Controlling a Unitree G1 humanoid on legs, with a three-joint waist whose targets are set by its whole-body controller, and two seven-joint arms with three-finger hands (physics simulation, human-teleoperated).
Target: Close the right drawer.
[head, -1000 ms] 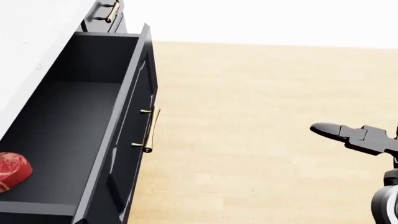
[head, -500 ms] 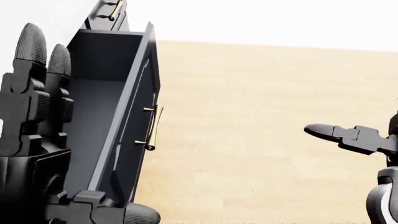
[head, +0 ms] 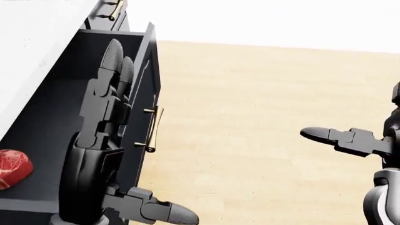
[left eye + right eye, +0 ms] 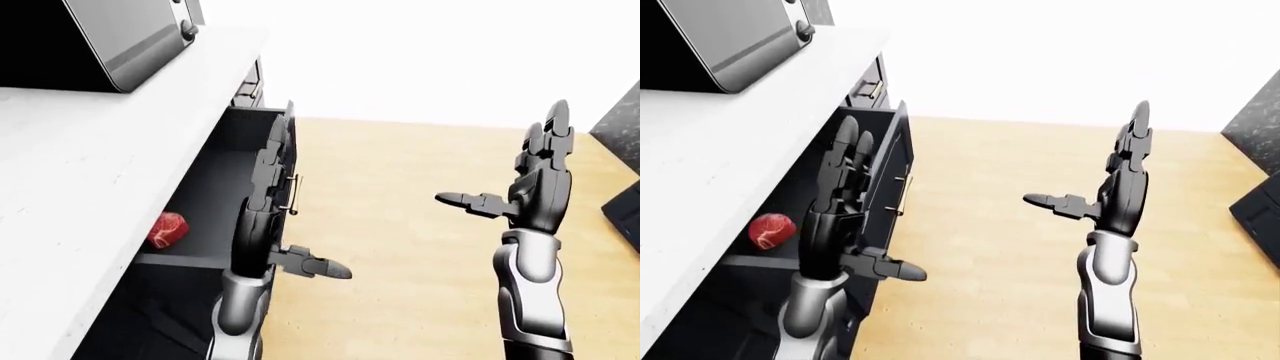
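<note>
Half a second ago my left robot hand (image 3: pixel 103 140) filled the left edge of the head view; now it has slid right and stands tall by the drawer's front panel. The red meat shows again.

Biggest is the long white bench (image 4: pixel 90 165), running down the left of the eye views. A grey metal box with a round knob (image 4: pixel 140 37) sits on top of it, maybe an oven.

Under the bench is the dark grey drawer (image 3: pixel 62 140), the one I must close. It is pulled far out over the pale wooden floor (image 3: pixel 262 117). I think that is why I am standing beside it, so I can push it back in.

My left robot hand is spread, fingers straight up and flat, thumb sticking out to the right. It holds nothing. The flat fingers look lined up along the panel, ready to shove it, but I cannot tell if they touch it.

My right robot hand (image 4: pixel 530 187) is spread too, empty, up in the air well away from the drawer. I guess it is just keeping out of the way.

A thin gold handle (image 3: pixel 151 129) is on the drawer's front, just right of my left fingers.

Smallest is a red lump of raw meat (image 3: pixel 12 166), lying inside the drawer near the bench.
</note>
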